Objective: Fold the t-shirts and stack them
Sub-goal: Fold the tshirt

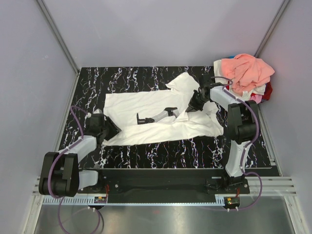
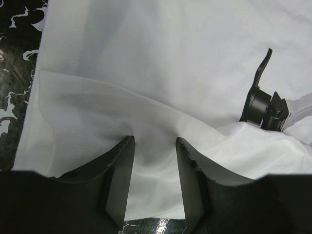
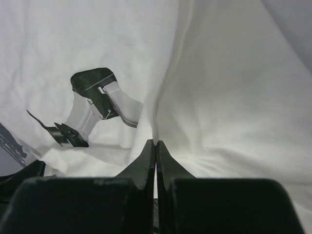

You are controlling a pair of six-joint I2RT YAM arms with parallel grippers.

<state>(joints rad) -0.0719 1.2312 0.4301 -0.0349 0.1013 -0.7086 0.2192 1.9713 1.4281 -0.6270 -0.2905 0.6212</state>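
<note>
Pile (image 1: 246, 73) in the far right corner is showing only in the overhead view. Salmon-peach shirt (image 1: 248, 68) is lying on top, with slivers of cream, pink and red peeking out beneath; cannot tell how many shirts are sitting under it. The right arm is crossing in front of the pile's near edge.

White t-shirt (image 1: 146, 105) is lying spread across the middle of the black marbled table (image 1: 170, 151), its right side bunched and folded over. Black print (image 1: 156, 117) is facing up, one end disappearing under a fold. Both wrist views are cropping the shirt, its edges running out of frame.

Left gripper (image 2: 154, 141) is sitting at the shirt's near corner on the left arm's side. Its fingers (image 2: 119, 180) are standing partly apart, with a soft ridge of white cloth lying in the gap, not squeezed.

Right gripper (image 3: 156, 144) is moving over the shirt's right part, just beside the print. Its fingers are pressing together, and a crease of cloth is running straight into the tips, so it looks pinched.

Count: two arms, two grippers, one spread shirt, one print, one pile
</note>
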